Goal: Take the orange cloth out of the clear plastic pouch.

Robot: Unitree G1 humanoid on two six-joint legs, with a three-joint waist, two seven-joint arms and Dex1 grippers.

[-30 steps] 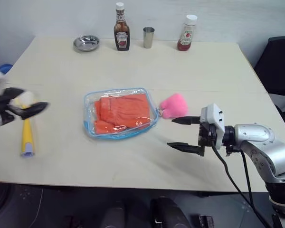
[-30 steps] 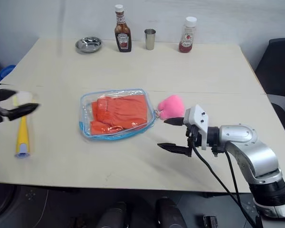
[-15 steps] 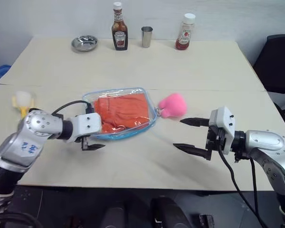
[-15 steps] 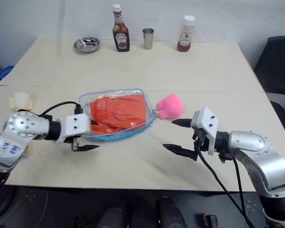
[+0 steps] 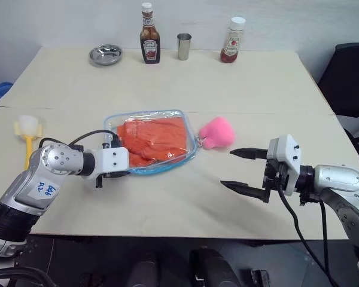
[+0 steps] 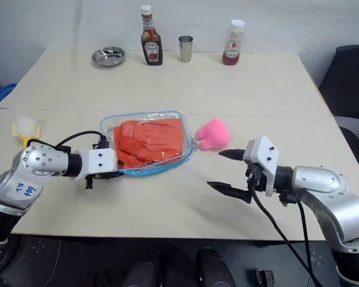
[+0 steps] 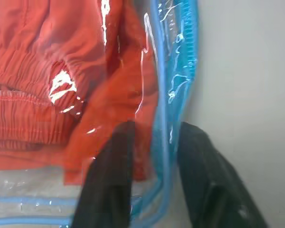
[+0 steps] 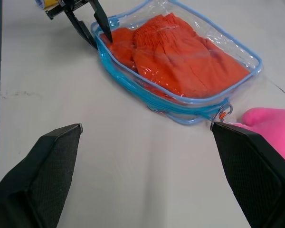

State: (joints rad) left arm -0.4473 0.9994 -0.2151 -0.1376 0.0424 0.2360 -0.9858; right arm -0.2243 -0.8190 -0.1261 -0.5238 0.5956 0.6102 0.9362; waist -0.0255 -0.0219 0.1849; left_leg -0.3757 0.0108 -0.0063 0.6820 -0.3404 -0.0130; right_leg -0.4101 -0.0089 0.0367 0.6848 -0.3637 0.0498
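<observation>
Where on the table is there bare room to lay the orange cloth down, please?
The table is bare along its near edge, between the left hand and right hand, and between the clear plastic pouch and the bottles. It is crowded beside the pink pom-pom.

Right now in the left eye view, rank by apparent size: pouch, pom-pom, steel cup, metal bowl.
1. pouch
2. pom-pom
3. metal bowl
4. steel cup
The bowl and cup stand farther back, so they may look smaller than they are.

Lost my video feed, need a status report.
Left gripper closing on the clear plastic pouch edge. Right gripper open, clear of it. Orange cloth inside. Pink pom-pom at pouch end.
</observation>
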